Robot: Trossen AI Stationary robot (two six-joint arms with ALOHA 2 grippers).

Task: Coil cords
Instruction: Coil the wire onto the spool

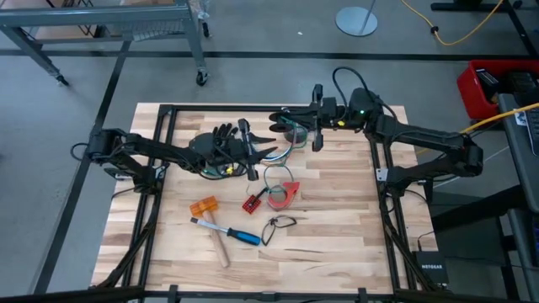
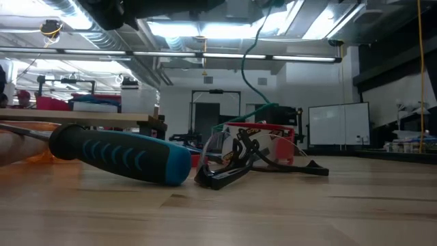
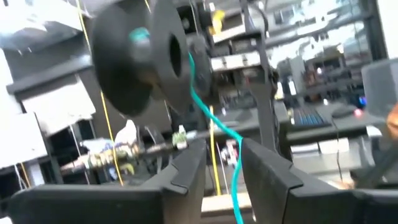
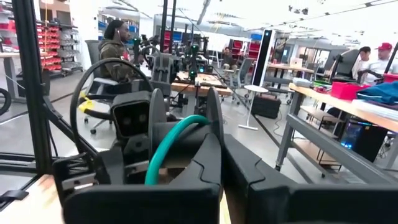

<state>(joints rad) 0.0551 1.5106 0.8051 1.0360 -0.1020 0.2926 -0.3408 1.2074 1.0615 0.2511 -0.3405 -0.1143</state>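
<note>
Cords (image 1: 226,167) lie in a loose multicoloured tangle on the desk (image 1: 337,227), to the right of the black glove (image 1: 215,139), and my left gripper (image 1: 268,151) sits just past that glove. Its jaws stand a little apart with a teal wire (image 3: 233,165) hanging in the gap between them; I cannot tell whether they touch it. My right gripper (image 1: 280,119) hovers just beyond the glove, near the left one, its jaws pressed together on the rim of a black spool of teal wire. Further from the glove, toward the desk's front, lie a red tape roll (image 1: 282,194) and a blue-handled tool (image 1: 244,236).
</note>
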